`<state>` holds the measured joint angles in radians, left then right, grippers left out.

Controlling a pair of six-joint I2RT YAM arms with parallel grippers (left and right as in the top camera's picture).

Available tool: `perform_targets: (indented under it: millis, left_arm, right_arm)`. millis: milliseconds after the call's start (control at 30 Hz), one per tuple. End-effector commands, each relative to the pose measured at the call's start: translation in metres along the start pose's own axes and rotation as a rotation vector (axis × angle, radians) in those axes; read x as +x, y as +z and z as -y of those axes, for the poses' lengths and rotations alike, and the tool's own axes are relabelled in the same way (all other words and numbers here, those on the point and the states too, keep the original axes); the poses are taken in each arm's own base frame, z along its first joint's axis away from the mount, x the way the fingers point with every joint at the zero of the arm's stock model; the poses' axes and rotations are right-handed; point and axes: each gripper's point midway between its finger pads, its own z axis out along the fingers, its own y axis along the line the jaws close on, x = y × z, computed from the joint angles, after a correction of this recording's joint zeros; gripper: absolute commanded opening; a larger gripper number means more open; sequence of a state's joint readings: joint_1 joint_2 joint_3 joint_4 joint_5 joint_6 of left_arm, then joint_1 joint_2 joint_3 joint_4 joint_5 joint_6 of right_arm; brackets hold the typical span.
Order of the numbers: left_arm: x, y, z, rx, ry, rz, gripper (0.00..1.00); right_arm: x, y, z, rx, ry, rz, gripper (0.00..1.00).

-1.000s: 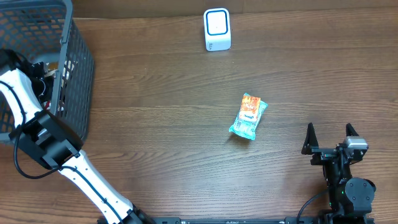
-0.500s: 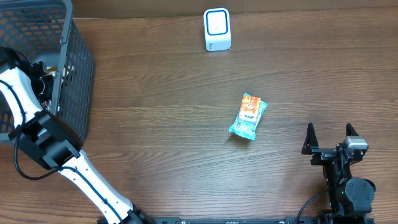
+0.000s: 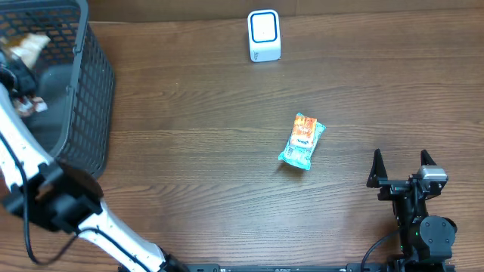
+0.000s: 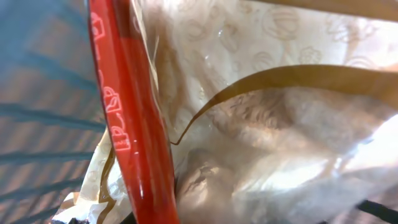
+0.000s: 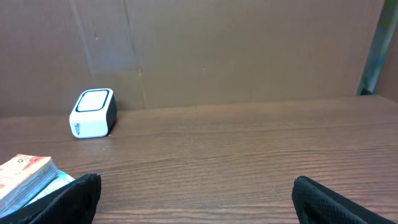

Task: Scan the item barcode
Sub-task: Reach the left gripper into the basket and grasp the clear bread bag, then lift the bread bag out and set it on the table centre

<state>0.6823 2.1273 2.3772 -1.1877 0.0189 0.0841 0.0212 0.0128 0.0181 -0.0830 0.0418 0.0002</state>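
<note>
Slippage is our chief worry. Nearest us, the right gripper (image 3: 402, 168) sits well to the front-right of the white box-shaped scanner (image 3: 264, 35), its jaws spread wide and holding nothing. Between it and the scanner a teal and orange snack pack (image 3: 302, 140) lies flat on the brown wooden table (image 3: 189, 151).

Far to the scanner's left, the left gripper (image 3: 19, 72) is raised over the dark mesh basket (image 3: 91, 91), pinched nearly closed on a crinkly tan and clear film packet with a red stripe (image 4: 261, 124). That packet, which we take for the item to scan, fills the left wrist view.

We judge the film thin and slick, so a fast swing toward the scanner could pull it free. It also looks floppy: it may fold and hide or crease its barcode, which we cannot find in any view. Carried low, it could catch the basket's rim. Brought in too close, the arm might knock the scanner, which stands free at the table's far edge.
</note>
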Motion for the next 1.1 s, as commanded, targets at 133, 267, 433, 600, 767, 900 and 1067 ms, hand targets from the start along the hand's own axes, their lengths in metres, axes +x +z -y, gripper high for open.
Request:
perform_targets:
  millis: [133, 267, 433, 600, 767, 900, 1067]
  left_arm:
    - [-0.025, -0.138, 0.019, 0.104, -0.149, 0.235, 0.04]
    - [-0.008, -0.185, 0.055, 0.248, -0.14, 0.237, 0.04]
    - [0.027, -0.215, 0.101, 0.325, -0.058, 0.164, 0.04]
    - [0.074, -0.213, 0.151, 0.343, 0.079, -0.001, 0.04]
    - [0.113, -0.2, 0.208, 0.397, 0.213, -0.12, 0.04]
    - [0.151, -0.179, 0.243, 0.361, 0.293, -0.214, 0.04]
    - [0.208, -0.15, 0.287, 0.313, 0.393, -0.297, 0.04]
  right_arm:
    - [0.002, 0.0, 0.002, 0.011, 0.004, 0.005, 1.0]
    - [0.002, 0.0, 0.002, 0.011, 0.004, 0.005, 1.0]
    - [0.002, 0.0, 0.002, 0.011, 0.003, 0.005, 1.0]
    - [0.001, 0.0, 0.002, 0.011, 0.004, 0.005, 1.0]
    - [0.002, 0.0, 0.002, 0.011, 0.004, 0.005, 1.0]
    - [0.002, 0.0, 0.002, 0.011, 0.004, 0.005, 1.0]
    - [0.001, 0.0, 0.002, 0.011, 0.004, 0.005, 1.0]
